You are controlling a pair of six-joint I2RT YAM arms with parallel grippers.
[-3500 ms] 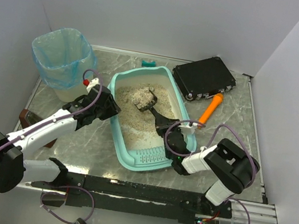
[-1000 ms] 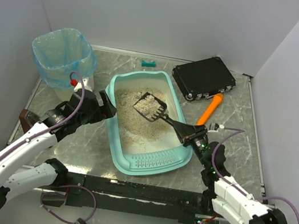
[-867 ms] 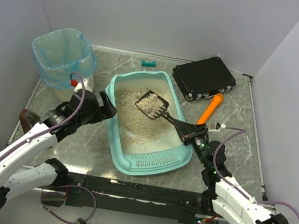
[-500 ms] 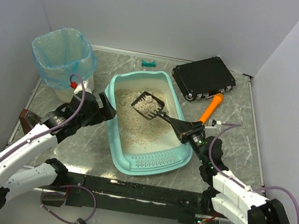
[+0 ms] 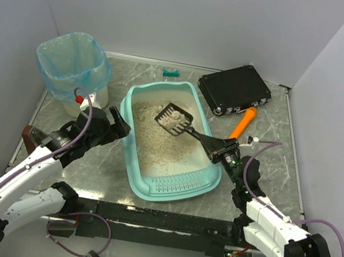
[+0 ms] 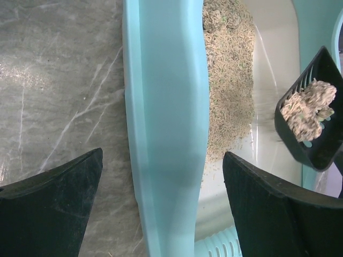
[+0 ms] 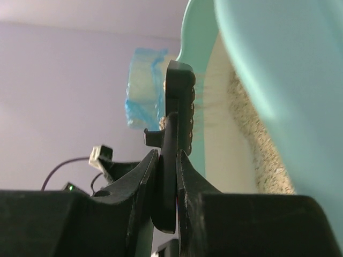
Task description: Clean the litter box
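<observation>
It was a lab test cell: bare white walls (image 5: pixel 178 16) rose beyond the right pincer (image 5: pixel 222 153), marbled table (image 5: pixel 274 153) beneath.

The right gripper (image 7: pixel 167 156) is pinching the black scoop (image 7: pixel 179 91) by its handle, the scoop standing edge-on. Just to its right, the teal litter box (image 7: pixel 278 69) is showing its cream inner wall and beige litter (image 7: pixel 265 160). A blue-bagged bin (image 7: pixel 142 93) is sitting beyond.

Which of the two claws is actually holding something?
The right gripper: it is shut on the black scoop. The left gripper is wide open and empty.
</observation>
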